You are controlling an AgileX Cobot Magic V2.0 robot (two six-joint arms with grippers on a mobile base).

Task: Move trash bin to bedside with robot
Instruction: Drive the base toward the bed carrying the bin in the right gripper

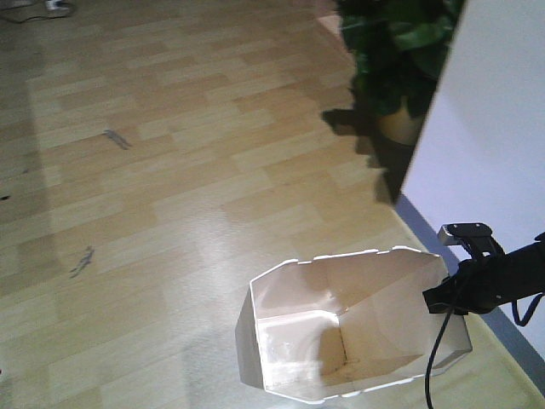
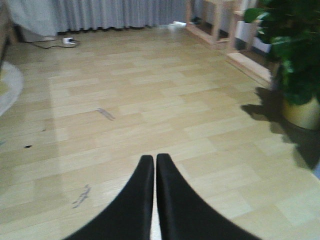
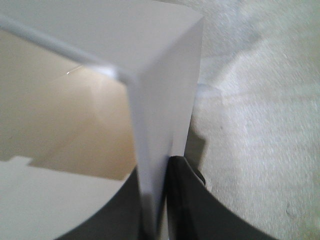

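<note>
The white trash bin [image 1: 341,324] is held up off the wood floor at the bottom of the front view, its cream inside showing. My right gripper [image 1: 446,296] reaches in from the right, level with the bin's right rim. In the right wrist view the right gripper [image 3: 157,167] is shut on the bin's thin white wall [image 3: 165,75], one finger inside and one outside. My left gripper [image 2: 154,157] is shut with nothing in it and hangs over bare floor. The bedside is out of view.
A potted plant [image 1: 400,51] stands beyond the bin beside a white wall [image 1: 494,128] with a grey baseboard. The left wrist view shows the plant [image 2: 295,50], light wooden furniture legs [image 2: 215,25], grey curtains [image 2: 100,12], a power strip [image 2: 67,41] and a rug edge [image 2: 7,85].
</note>
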